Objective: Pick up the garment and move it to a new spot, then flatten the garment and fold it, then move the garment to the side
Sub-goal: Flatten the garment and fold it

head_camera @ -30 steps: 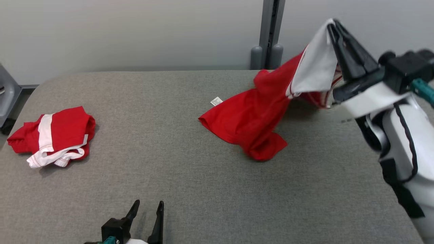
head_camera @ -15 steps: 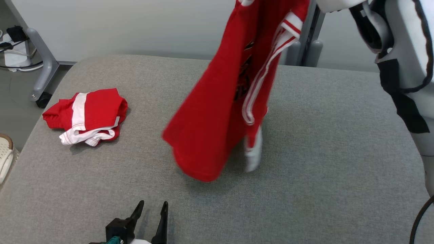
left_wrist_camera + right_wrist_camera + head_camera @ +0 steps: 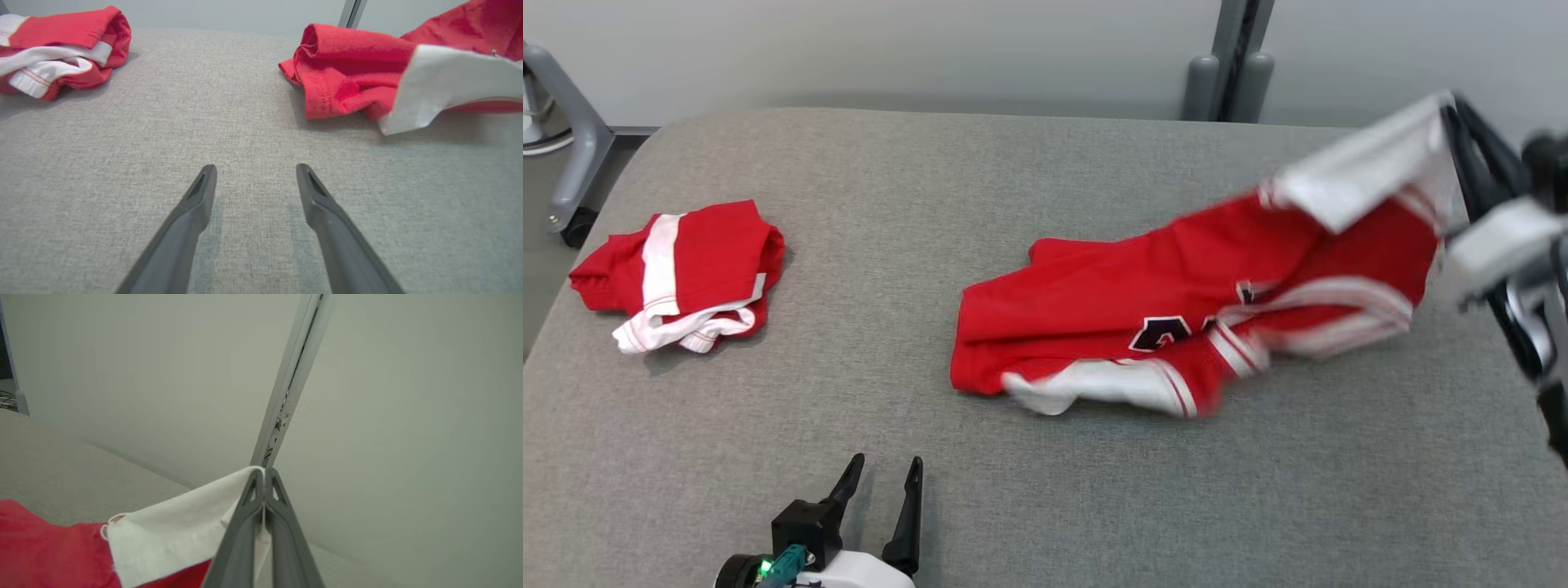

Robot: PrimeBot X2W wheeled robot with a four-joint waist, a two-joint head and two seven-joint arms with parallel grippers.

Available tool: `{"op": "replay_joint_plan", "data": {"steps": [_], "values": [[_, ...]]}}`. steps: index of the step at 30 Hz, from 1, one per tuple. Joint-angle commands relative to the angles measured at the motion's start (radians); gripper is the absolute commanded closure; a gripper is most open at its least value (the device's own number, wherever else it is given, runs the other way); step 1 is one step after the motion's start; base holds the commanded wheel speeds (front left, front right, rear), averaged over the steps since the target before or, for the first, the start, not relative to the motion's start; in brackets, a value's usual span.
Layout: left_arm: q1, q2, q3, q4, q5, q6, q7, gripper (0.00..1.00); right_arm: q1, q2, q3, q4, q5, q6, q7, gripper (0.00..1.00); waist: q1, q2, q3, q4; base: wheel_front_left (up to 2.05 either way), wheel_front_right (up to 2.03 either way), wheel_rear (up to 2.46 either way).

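Pinching the white end (image 3: 1364,171) of a red jersey (image 3: 1143,302), the right gripper (image 3: 1450,104) holds it raised at the right of a gray table (image 3: 1013,180); the rest lies mid-table, well apart from a red bundle (image 3: 686,269). Seen from the left wrist, the left gripper (image 3: 255,167) gapes empty above the tabletop. Seen from the right wrist, the fingers (image 3: 245,522) press together on white cloth.
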State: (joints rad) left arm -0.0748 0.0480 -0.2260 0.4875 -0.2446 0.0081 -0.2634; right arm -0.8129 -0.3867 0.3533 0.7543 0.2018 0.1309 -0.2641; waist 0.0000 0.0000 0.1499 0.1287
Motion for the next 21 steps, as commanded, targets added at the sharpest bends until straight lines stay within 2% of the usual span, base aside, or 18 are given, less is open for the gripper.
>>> {"op": "replay_joint_plan", "data": {"steps": [1, 9, 10, 11, 12, 21], "values": [[-0.018, 0.004, 0.005, -0.002, 0.008, -0.005, -0.002, 0.0, 0.033, -0.005, -0.014, -0.008, 0.003, 0.0, 0.0, 1.0, 0.0, 0.0, 0.004, -0.006, 0.0, 0.0, 0.0], [0.01, 0.004, 0.04, 0.008, 0.03, -0.015, -0.002, 0.0, 0.362, 0.053, -0.169, -0.074, -0.037, 0.0, 0.0, 1.0, 0.0, 0.0, -0.022, -0.047, 0.0, 0.0, 0.0], [0.012, 0.004, 0.043, 0.008, 0.033, -0.015, -0.002, 0.0, 0.384, 0.064, -0.185, -0.082, -0.038, 0.0, 0.0, 0.84, 0.0, 0.0, -0.027, -0.052, 0.0, 0.0, 0.0], [0.015, 0.004, 0.046, 0.007, 0.034, -0.014, -0.002, 0.0, 0.404, 0.079, -0.2, -0.086, -0.033, 0.0, 0.0, 0.05, 0.0, 0.0, -0.031, -0.058, 0.0, 0.0, 0.0], [0.017, 0.005, 0.05, 0.007, 0.034, -0.015, -0.002, 0.0, 0.423, 0.089, -0.209, -0.088, -0.035, 0.0, 0.0, 0.0, 0.0, 0.0, -0.037, -0.063, 0.0, 0.0, 0.0], [0.019, 0.004, 0.074, -0.01, 0.015, -0.008, -0.002, 0.0, 0.544, 0.165, -0.347, -0.109, -0.059, 0.0, 0.0, 0.0, 0.0, 0.0, -0.08, -0.105, 0.0, 0.0, 0.0]]}}
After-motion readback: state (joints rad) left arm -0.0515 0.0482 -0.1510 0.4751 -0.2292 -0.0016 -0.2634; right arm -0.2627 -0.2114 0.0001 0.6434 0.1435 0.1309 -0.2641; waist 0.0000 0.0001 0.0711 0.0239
